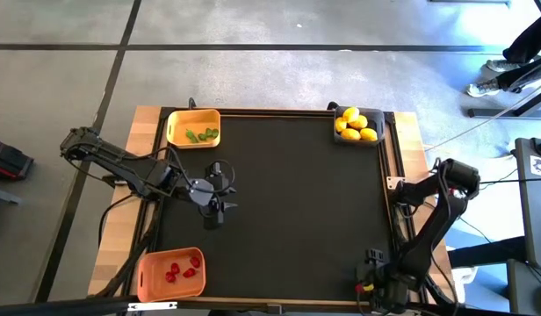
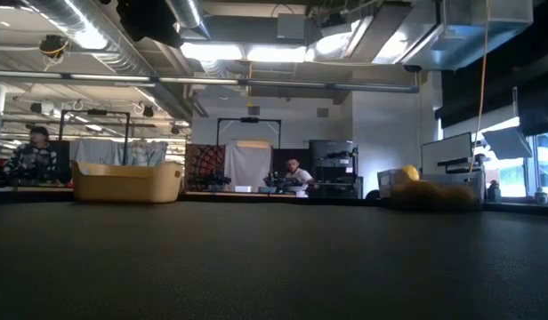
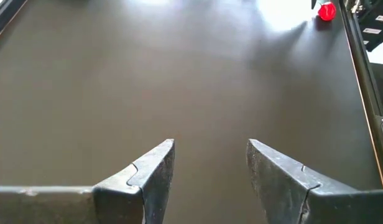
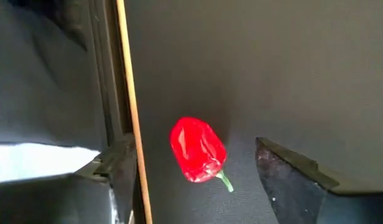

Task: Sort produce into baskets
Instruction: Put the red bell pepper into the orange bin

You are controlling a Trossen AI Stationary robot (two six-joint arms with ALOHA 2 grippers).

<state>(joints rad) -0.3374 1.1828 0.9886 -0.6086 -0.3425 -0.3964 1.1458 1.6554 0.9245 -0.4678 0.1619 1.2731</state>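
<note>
1. Left tool [image 1: 220, 187] hovers over the left half of the dark counter [image 1: 297, 202], between the yellow basket and the orange basket; its two fingers [image 3: 155, 173] stand apart with only bare mat between them, holding nothing.
2. Right tool [image 4: 198, 186] sits at the counter's right edge, near the front right corner; its jaws are spread wide, one finger over the counter's edge rail and the other over the mat.
3. Red pepper [image 4: 198, 149], a small piece with a short green stem, lies on the mat between the right tool's spread fingers, just beside the rail; it looks free of both fingers, though contact is hard to judge from this angle. The left wrist view shows the same red piece far off by the rail.
4. Yellow basket [image 1: 176, 118] stands at the back left corner and holds small green pieces [image 1: 202, 135].
5. Dark grey basket [image 1: 378, 119] stands at the back right corner and holds a heap of yellow lemons [image 1: 355, 124].
6. Orange basket [image 1: 150, 268] stands at the front left corner and holds several red pieces [image 1: 184, 267].
7. Beyond the counter, the low view shows a workshop room with a person [image 2: 297, 174] seated at a far desk.
</note>
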